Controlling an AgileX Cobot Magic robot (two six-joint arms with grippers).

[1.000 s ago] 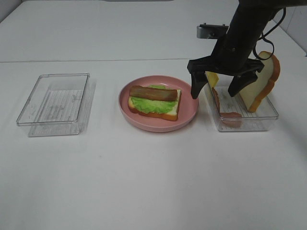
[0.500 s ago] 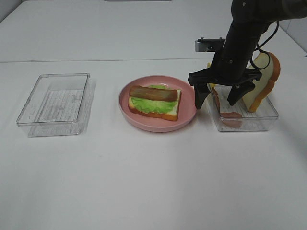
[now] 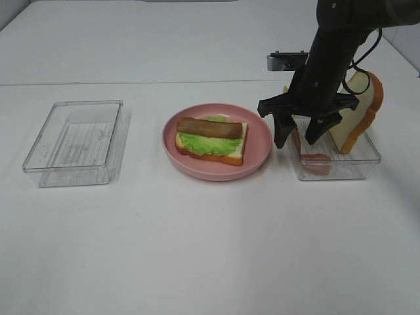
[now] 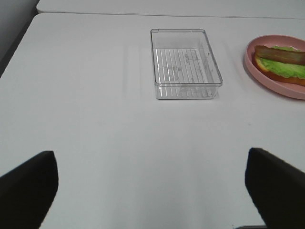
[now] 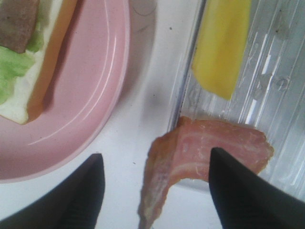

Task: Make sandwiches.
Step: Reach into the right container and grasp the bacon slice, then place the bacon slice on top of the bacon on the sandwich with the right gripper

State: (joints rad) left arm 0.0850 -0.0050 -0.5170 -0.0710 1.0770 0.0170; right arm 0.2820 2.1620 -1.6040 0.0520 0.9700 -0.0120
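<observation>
Exterior high view, with both wrist views as insets. At centre you see the pink plate [image 3: 261, 149] carrying the part-built sandwich: a lower bread slice [image 3: 211, 156] lying flat, ruffled lettuce [image 3: 200, 141] on it, and a bacon strip [image 3: 210, 126] laid across the top. At 3 o'clock of the plate, just beside its rim, stands the right clear tray [image 3: 344, 169]; at 9 o'clock, well apart, stands the left clear tray [image 3: 39, 165]. Both rest on the white table [image 3: 210, 249]. Your right gripper [image 3: 295, 139] hangs point-down over that tray's 9 o'clock end, jaws spread. The right wrist view shows the ham slice [image 5: 212, 150] between the two fingers [image 5: 76, 200], draped over the tray wall so that one end hangs outside; whether either finger touches it you cannot tell. The yellow cheese square [image 5: 221, 47] lies in the same tray, near the ham but apart from it. An upright bread slice [image 3: 357, 111] leans at the tray's 3 o'clock end. Your left gripper [image 4: 150, 160], seen only in the left wrist view, holds its jaws spread wide over the table, with the left clear tray ahead of it
</observation>
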